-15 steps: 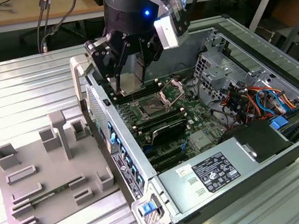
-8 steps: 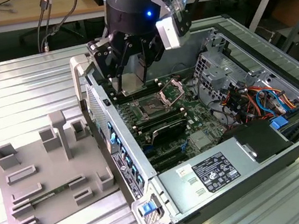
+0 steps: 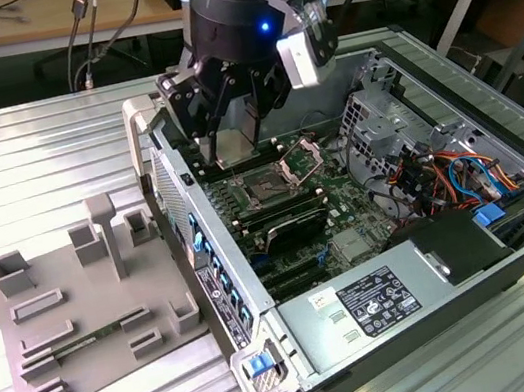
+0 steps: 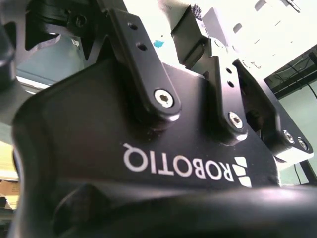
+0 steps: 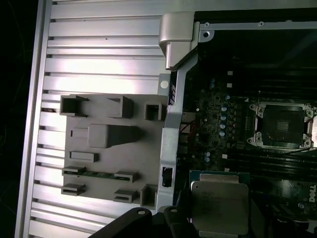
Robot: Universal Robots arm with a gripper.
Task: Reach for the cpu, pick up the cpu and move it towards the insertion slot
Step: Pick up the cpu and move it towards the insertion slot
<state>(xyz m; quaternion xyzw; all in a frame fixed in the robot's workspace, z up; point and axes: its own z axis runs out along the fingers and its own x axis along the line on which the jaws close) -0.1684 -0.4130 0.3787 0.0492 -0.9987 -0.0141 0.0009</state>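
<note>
Cpu (image 5: 219, 207) clamped in claw (image 3: 214, 149)

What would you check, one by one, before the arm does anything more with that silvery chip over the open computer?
1. Chip in the grip: ok. In the first wrist view the cpu sits at the gripper.
2. Chip level: cannot tell; it looks flat, with its lower edge cut off.
3. Socket open: ok. The insertion slot shows its dark square, with its metal frame swung up.
4. Chip over the socket: not ok. In the first wrist view the insertion slot lies apart from the chip.
5. Arm inside the case: ok. The gripper hangs over the motherboard, past the case wall.
6. Clearance from the cables: ok; they lie off to the exterior view's right.
</note>
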